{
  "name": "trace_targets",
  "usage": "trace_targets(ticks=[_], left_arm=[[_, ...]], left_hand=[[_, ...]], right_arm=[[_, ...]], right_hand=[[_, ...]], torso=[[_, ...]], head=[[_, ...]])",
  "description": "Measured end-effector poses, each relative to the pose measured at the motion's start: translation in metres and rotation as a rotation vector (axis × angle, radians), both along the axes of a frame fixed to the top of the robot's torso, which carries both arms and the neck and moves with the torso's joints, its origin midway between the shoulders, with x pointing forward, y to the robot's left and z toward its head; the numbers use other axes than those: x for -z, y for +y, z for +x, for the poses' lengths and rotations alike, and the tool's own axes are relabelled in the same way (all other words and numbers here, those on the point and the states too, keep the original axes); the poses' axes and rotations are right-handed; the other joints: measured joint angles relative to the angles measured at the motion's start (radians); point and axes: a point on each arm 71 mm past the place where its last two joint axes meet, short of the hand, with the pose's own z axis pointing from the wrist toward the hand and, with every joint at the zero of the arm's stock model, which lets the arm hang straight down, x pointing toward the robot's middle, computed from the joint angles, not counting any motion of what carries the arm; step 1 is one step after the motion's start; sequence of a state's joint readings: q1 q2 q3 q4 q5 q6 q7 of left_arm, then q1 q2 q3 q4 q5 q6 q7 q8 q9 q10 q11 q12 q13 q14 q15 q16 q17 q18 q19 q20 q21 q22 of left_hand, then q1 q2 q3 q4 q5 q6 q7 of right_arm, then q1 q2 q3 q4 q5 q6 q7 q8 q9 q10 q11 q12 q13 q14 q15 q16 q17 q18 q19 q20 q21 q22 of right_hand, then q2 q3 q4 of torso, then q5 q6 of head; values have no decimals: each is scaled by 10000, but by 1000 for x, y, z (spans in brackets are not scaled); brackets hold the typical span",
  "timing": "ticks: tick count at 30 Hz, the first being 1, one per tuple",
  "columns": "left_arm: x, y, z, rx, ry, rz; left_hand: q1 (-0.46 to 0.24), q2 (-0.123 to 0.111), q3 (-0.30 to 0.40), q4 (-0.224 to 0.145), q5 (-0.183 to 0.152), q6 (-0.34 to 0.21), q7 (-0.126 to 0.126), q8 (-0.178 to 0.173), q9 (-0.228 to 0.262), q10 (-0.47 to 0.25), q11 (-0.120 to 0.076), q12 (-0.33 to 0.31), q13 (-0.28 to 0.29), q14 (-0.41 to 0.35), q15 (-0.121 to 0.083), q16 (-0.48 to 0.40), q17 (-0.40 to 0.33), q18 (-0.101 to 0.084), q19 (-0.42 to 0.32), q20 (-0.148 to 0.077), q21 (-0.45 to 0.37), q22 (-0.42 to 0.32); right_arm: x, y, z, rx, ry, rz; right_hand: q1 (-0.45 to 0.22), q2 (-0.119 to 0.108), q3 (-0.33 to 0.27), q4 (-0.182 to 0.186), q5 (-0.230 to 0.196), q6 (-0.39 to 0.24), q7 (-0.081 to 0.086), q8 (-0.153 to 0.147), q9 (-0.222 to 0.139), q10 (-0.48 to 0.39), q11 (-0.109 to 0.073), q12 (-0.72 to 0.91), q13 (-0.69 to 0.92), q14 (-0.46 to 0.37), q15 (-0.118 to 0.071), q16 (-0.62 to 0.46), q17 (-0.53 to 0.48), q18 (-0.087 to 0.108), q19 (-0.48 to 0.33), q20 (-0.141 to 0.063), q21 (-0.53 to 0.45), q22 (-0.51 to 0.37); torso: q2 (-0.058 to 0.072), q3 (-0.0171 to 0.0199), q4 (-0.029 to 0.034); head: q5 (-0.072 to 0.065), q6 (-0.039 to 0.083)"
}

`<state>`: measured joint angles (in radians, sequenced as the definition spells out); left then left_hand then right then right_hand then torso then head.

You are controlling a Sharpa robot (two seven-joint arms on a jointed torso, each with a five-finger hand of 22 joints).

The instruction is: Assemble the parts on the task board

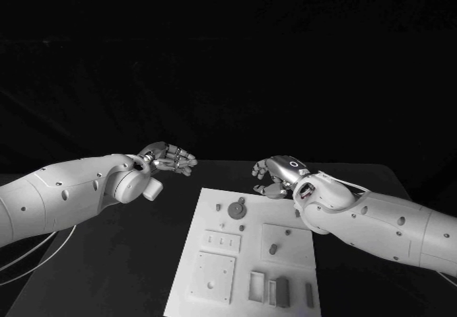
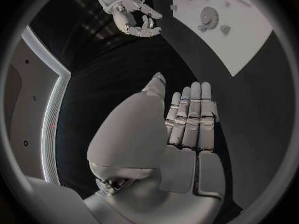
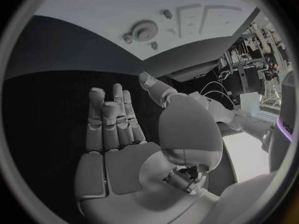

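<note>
The white task board (image 1: pixel 243 261) lies in the middle of the black table. A gear (image 1: pixel 236 209) sits near its far edge, with small pegs (image 1: pixel 219 207) beside it. A small part (image 1: pixel 273 249) stands in a square recess, and upright bars (image 1: pixel 282 290) line the near edge. My left hand (image 1: pixel 170 158) hovers beyond the board's far left corner; its fingers (image 2: pixel 190 114) are stretched out side by side and it holds nothing. My right hand (image 1: pixel 276 175) hangs over the board's far right corner, palm (image 3: pixel 115 154) bare and fingers apart. The gear (image 3: pixel 144 31) and the board (image 3: pixel 87 10) lie beyond its fingertips.
A square plate (image 1: pixel 213 277) and a slotted panel (image 1: pixel 222 241) are set into the board's left half. Black tabletop (image 1: pixel 114 264) spreads to the left of the board. The left wrist view shows my right hand (image 2: pixel 134 15) beside the board (image 2: pixel 249 45) and its gear (image 2: pixel 209 16).
</note>
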<state>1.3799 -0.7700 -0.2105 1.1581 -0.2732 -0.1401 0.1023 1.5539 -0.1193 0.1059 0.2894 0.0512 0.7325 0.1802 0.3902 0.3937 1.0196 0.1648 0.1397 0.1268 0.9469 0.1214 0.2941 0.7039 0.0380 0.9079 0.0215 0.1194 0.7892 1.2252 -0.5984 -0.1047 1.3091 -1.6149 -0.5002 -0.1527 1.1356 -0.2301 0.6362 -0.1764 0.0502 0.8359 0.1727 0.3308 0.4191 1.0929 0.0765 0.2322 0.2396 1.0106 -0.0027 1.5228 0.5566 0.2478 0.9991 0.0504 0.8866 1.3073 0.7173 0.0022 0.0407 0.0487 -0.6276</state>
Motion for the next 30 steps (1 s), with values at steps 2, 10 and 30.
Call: trace_targets(ticks=[2,10,30], left_arm=[[2,2,0,-30,9,30],[14,6,-3,-37,150,218],[29,5,-14,738,-137,1540]], left_hand=[[1,-1,0,0,0,37,-35,2,0,27,-26,0,10,0,0,0,1,-1,0,0,0,0],[19,17,0,0,0,180,38,41,-19,205,-24,38,24,36,36,-39,32,-6,0,0,-38,33],[0,77,-122,11,0,356,143,-1,-137,706,-240,228,205,575,-215,85,395,83,503,-181,42,236]], right_arm=[[-1,-6,0,112,66,71],[0,-19,2,374,456,407],[14,-107,5,1266,1841,1310]], right_hand=[[0,0,-2,2,0,-1,1,0,0,1,0,0,0,8,7,0,0,0,0,0,0,0],[-41,42,-55,165,0,28,45,23,15,159,-21,-38,-4,39,6,-11,1,1,15,15,0,0],[28,42,-398,37,0,-6,1,48,46,373,-89,1233,2481,112,-137,-13,-18,0,37,-44,-67,0]], torso=[[-33,13,-43],[-189,100,-201],[-354,221,-391]], head=[[-1,18],[61,54],[-372,-42]])
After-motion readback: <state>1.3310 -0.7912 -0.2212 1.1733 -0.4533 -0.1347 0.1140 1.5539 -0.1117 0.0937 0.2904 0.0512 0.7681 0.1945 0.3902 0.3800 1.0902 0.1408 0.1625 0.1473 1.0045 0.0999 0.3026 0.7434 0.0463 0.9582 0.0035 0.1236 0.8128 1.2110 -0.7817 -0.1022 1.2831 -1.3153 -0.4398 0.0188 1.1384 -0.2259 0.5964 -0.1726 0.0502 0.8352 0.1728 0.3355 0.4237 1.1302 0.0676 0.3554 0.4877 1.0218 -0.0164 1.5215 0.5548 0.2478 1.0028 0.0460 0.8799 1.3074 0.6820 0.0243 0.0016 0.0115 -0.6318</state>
